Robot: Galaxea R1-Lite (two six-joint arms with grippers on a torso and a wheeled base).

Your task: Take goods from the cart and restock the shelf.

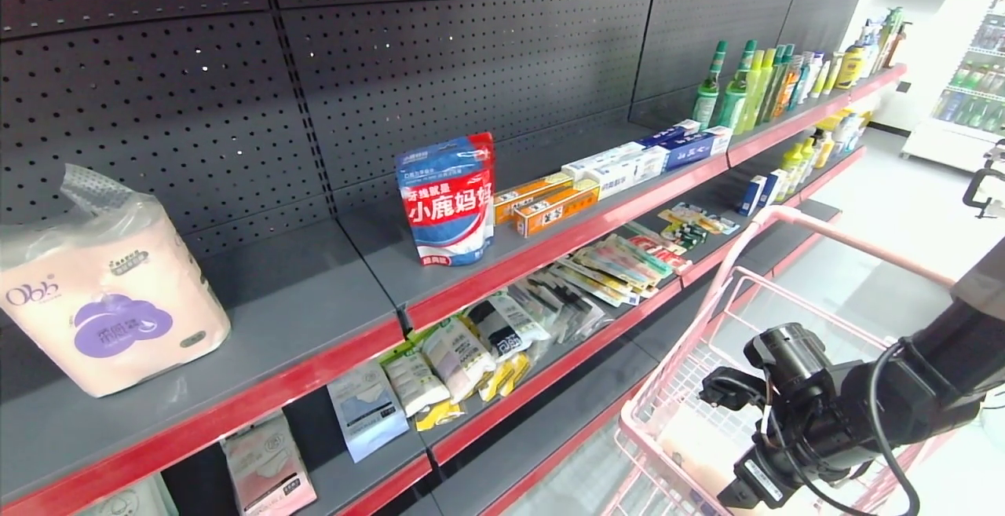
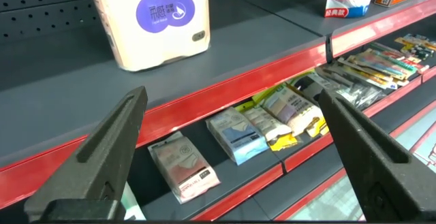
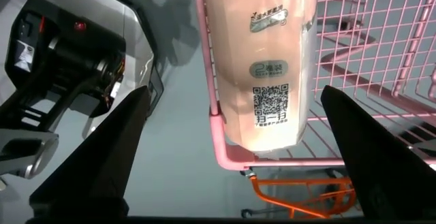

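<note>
Right arm is the one over the cart (image 1: 754,221), so the next grab is mine on that side. My right gripper (image 3: 233,93) is spread about as wide as it goes and is holding nothing. The pack of paper rolls (image 3: 262,60) lies straight below it in the cart, tucked against the pink rim (image 3: 225,157). Its long axis runs crosswise to the line between my two fingers, so I'd guess closing in would catch it across the narrow way, which is what I want. It's a soft, rounded bundle in shiny peach plastic wrap, so it will probably squish a bit. The cart around it is hard wire mesh, so I need to drop in without clipping the rim.

My left gripper (image 2: 231,93) is up by the shelf (image 1: 314,296), also wide open and empty. It faces a matching pack (image 2: 160,20) standing upright on the grey metal board with the red front strip, and there's bare board beside it.
</note>
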